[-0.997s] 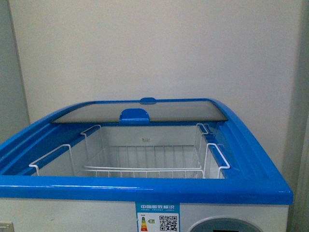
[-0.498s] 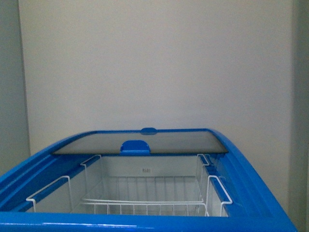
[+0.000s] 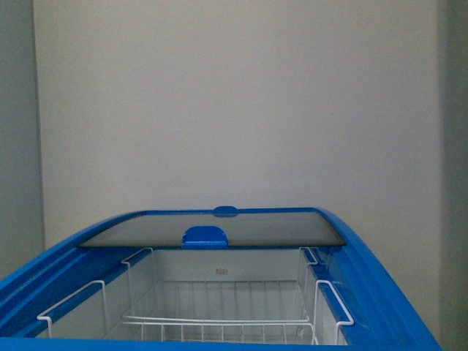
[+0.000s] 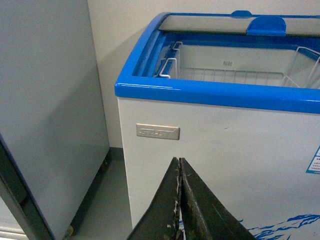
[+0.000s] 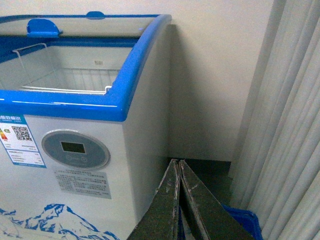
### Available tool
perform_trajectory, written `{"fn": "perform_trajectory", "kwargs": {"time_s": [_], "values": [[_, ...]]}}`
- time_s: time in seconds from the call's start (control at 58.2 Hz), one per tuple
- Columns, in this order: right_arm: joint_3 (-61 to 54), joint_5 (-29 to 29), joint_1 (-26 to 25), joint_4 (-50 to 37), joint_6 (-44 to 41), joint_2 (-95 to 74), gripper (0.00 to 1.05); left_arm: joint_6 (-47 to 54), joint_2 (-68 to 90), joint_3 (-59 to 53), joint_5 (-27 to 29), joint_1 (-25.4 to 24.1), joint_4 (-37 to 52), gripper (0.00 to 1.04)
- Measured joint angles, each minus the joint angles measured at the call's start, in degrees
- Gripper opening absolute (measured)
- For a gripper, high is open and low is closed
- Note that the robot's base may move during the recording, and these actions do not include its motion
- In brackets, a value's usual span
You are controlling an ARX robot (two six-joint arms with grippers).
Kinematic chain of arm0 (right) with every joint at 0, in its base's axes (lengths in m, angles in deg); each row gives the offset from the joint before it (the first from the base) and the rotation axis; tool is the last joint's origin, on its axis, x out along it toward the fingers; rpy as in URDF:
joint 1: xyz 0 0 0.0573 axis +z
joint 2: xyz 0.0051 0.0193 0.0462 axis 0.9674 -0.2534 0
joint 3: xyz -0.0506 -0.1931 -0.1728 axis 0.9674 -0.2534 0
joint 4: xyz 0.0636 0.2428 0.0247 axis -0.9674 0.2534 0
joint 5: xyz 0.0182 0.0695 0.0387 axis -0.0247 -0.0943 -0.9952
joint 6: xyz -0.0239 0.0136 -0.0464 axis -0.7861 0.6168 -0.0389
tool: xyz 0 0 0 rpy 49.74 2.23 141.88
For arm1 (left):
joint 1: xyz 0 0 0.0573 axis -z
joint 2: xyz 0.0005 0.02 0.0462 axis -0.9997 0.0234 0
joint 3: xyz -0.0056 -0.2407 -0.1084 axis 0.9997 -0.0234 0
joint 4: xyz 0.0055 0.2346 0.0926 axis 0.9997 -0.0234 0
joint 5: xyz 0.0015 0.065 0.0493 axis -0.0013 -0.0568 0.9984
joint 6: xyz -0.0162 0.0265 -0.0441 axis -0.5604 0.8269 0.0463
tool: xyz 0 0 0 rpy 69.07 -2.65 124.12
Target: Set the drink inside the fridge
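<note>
The fridge is a white chest cooler with a blue rim, straight ahead in the front view. Its glass lid with a blue handle is slid to the back, leaving the white wire baskets uncovered. No drink shows in any view. My left gripper is shut and empty, low in front of the fridge's white front wall. My right gripper is shut and empty, low beside the fridge's right corner. Neither gripper shows in the front view.
A tall grey cabinet stands left of the fridge with a narrow floor gap between. Pale curtains hang at the right. A blue plastic edge lies on the floor under my right gripper. A plain wall is behind.
The front view has risen: the fridge sits lower in frame, its label and most of its front rim have dropped out of view, and more wall shows.
</note>
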Motion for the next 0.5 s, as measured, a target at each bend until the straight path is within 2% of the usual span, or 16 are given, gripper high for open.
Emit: {"fn": "perform_trajectory", "kwargs": {"time_s": [0.447, 0.481, 0.498], "values": [[-2.82, -0.15, -0.04, -0.48, -0.02, 3.08, 0.03, -0.02, 0.00, 0.00, 0.02, 0.00, 0.00, 0.03], [-2.82, -0.15, -0.04, -0.48, -0.04, 3.10, 0.05, -0.04, 0.00, 0.00, 0.00, 0.00, 0.00, 0.08], [-2.82, -0.13, -0.04, -0.48, -0.07, 3.10, 0.11, -0.04, 0.00, 0.00, 0.00, 0.00, -0.02, 0.14]]}}
